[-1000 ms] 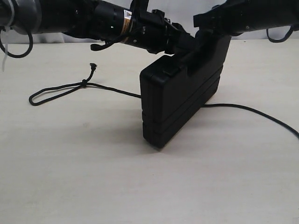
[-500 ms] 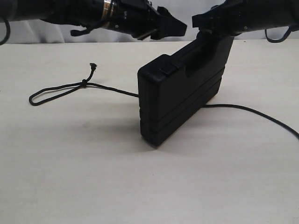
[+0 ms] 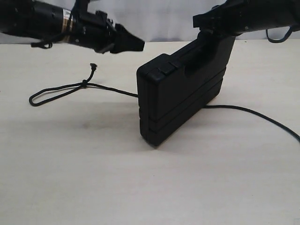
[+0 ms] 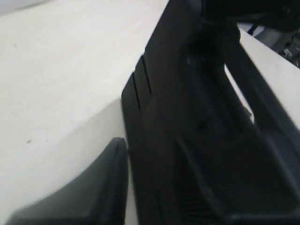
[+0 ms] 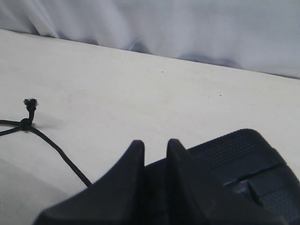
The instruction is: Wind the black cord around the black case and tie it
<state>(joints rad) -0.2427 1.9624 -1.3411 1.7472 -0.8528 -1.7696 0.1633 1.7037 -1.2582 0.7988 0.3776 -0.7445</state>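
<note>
The right gripper point(image 5: 155, 143) has its two fingers pinched almost together on the handle end of the black case point(image 3: 180, 101), which stands on its long edge with the handle slot uppermost. The left gripper point(image 3: 136, 44) hangs in the air to the case's left, apart from it, jaws partway open and empty. The black cord point(image 3: 70, 88) lies flat on the table point(image 3: 140, 187). It makes a loop at the left, then a small knot point(image 3: 84, 83) with a frayed end point(image 3: 93, 66) (a short stub poking up). From there it runs to the case's foot and out again on the right. The tabletop is pale beige and matte; behind it hangs a whitish, softly folded cloth point(image 5: 187, 28).
</note>
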